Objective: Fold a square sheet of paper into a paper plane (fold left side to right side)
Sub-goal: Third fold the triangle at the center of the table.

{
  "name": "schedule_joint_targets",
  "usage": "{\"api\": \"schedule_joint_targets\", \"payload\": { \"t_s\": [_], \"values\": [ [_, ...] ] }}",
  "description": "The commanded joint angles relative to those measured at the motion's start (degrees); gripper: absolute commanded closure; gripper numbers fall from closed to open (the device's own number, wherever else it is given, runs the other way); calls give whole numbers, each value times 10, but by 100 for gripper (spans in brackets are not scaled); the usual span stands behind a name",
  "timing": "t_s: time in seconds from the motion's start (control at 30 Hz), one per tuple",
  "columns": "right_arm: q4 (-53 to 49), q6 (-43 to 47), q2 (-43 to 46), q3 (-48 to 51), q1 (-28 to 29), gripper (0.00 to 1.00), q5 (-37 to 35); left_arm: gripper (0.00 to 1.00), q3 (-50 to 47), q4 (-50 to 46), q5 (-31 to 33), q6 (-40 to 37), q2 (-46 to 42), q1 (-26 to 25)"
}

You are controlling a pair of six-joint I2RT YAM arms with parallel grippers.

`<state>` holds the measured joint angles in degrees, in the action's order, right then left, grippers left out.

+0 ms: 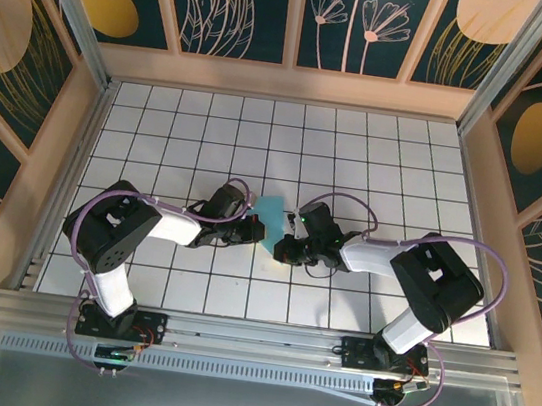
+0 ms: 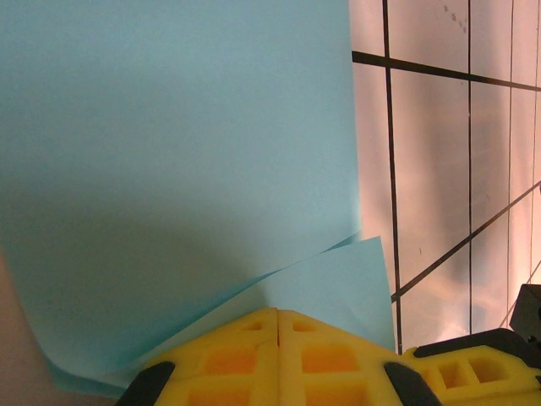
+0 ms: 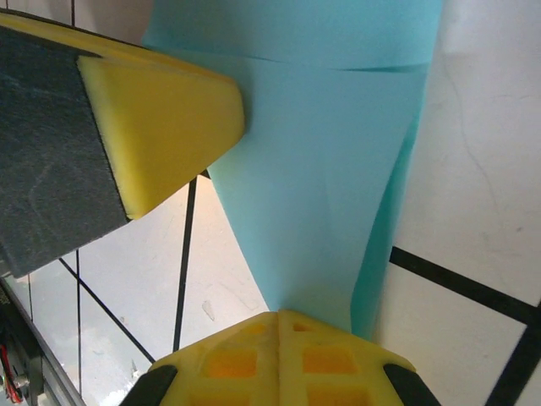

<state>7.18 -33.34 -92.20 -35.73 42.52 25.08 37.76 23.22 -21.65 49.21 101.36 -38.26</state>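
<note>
The square sheet of paper (image 1: 270, 218) is thin, plain turquoise-blue and unmarked. It shows as a small angular patch near the middle of the white gridded table (image 1: 358, 155). It is lifted and bent over on itself, not lying flat.

From the left wrist the paper stands as a broad smooth panel with 1 straight upright edge. A 2nd layer peeks out beneath it as a pointed corner. Both layers run down into the closed left gripper (image 2: 277, 317).

From the right wrist the paper tapers down from a wide top. It narrows into the closed right gripper (image 3: 281, 317), and a 2nd layer shows along 1 side.
</note>
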Motion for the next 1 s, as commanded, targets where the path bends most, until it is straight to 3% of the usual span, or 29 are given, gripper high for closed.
{"api": "schedule_joint_targets", "payload": {
  "t_s": [0.0,0.47,0.97],
  "values": [
    [-32,13,6,-9,5,100,-25,100,-4,-61,63,-7,38,1],
    [-85,27,5,8,7,100,-21,100,-1,-72,75,-6,43,1],
    [-171,54,99,12,4,100,-46,100,2,-76,79,-6,45,1]
  ]
}}
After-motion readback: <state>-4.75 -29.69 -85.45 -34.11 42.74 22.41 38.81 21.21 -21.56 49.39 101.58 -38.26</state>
